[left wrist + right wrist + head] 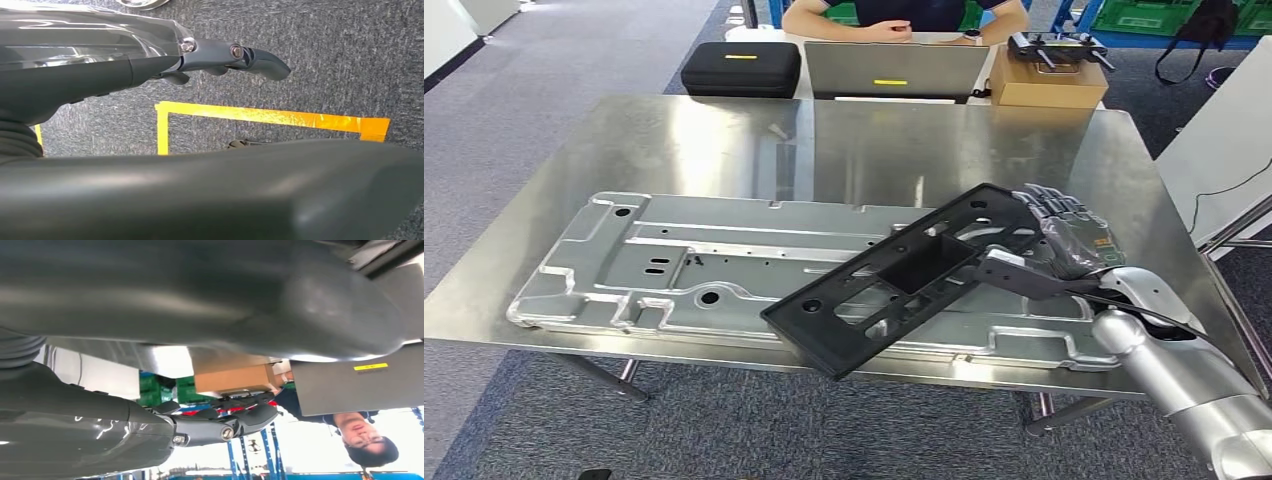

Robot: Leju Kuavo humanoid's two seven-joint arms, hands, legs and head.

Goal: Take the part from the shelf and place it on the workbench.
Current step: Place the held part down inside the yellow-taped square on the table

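With the right hand open at its far right end, the black part (904, 275) slants across the right half of the worktop (724, 130), near-left corner reaching to the front edge, far-right corner raised toward the hand. Flat, long and rectangular, matte black, with a raised rim, round holes at the corners and along the sides, and several rectangular cut-outs, the largest near the middle. Lies over the right end of a big silver stamped metal panel (624, 260). Dark fingers (1049, 205) spread along the part's far right edge, the wrist camera on its bracket reaching over its top face near the cut-outs. Silver right arm (1184, 370) coming in from the near right corner.

Metal panel spread along the front of the worktop, nearly from left edge to right, pale grey with pressed ribs, slots and a few dark holes. Worktop itself brushed steel and reflective.

Beyond the far edge: a black zip case (741, 68), a grey laptop (896, 70) with a yellow sticker, a cardboard box (1046, 80) with a dark device on top, and a person (904, 20) seated with hands resting on the desk.

Left hand (235, 55) hanging over grey carpet with yellow floor tape (270, 117), fingers loosely extended, holding nothing.
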